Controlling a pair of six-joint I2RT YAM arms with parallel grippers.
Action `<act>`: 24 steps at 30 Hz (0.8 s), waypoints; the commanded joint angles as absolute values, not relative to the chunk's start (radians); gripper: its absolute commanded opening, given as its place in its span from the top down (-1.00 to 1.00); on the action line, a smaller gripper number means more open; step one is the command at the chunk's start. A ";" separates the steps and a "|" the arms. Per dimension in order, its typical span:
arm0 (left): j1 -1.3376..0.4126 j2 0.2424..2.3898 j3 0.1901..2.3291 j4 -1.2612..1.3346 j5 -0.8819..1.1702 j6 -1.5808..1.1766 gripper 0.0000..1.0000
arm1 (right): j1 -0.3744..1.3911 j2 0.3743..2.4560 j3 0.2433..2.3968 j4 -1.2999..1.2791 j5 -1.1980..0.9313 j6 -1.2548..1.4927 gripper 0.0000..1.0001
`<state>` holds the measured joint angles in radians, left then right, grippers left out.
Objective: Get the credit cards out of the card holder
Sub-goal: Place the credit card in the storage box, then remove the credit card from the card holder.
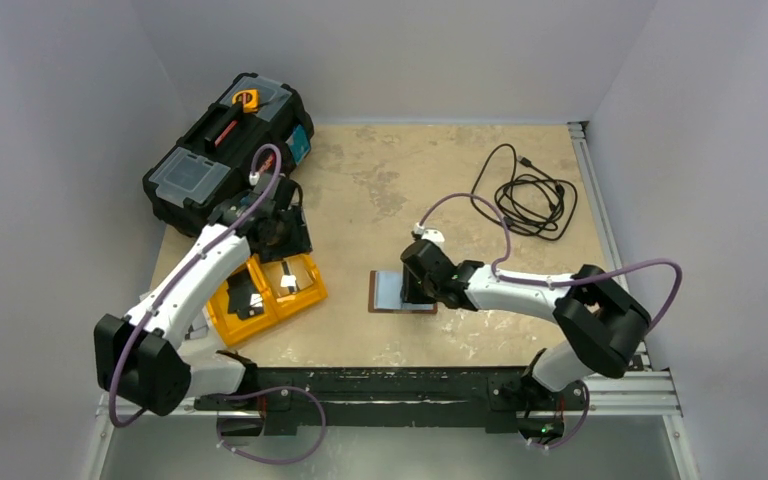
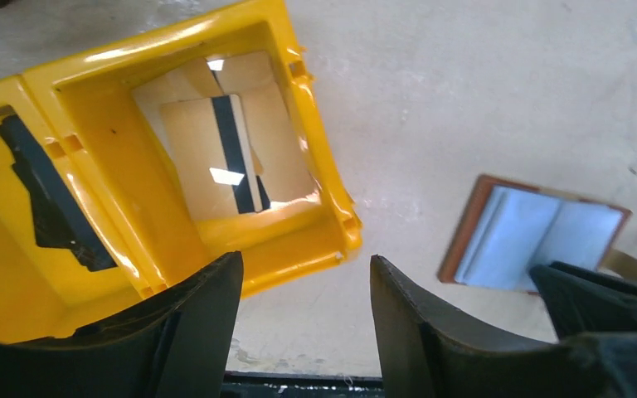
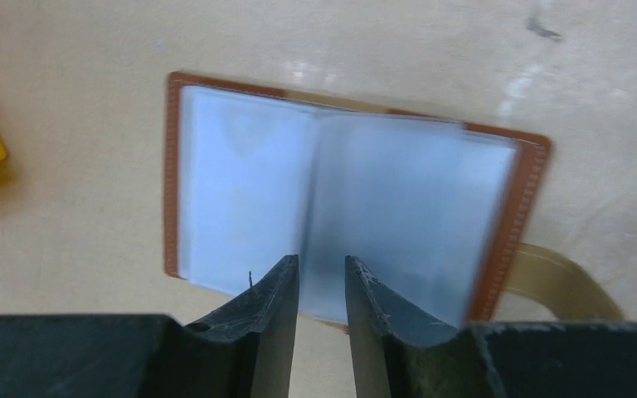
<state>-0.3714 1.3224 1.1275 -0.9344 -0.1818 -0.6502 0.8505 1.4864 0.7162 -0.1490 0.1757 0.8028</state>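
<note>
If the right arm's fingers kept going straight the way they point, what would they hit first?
Most likely the open card holder: the right gripper aims its fingers at the pale inner pages near the middle fold. Whether they touch it is unclear.

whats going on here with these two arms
Two robot arms are working on a card holder that lies open on the table. The right tool hangs at its near edge, jaws almost together; whether it pinches a sleeve is unclear. The left tool is open and empty above the orange tray, where cards with a dark stripe lie in one compartment. The holder's visible pages look blank.
</note>
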 commanded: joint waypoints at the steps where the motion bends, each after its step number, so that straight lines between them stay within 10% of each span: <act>1: -0.374 1.231 1.091 -0.884 -0.028 -0.622 -0.16 | 0.932 1.556 0.851 -0.245 0.274 0.804 0.41; 12: -0.451 1.168 1.035 -0.857 0.034 -0.627 -0.19 | 0.976 1.678 0.988 -0.362 0.384 0.818 -0.08; 24: -0.467 1.163 1.013 -0.832 0.050 -0.647 -0.19 | 1.008 1.715 1.092 -0.413 0.417 0.803 -0.11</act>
<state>-0.4652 1.1851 1.0176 -0.8745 0.0334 -0.6426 0.9970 1.7000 1.0420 -0.3908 0.3771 0.8062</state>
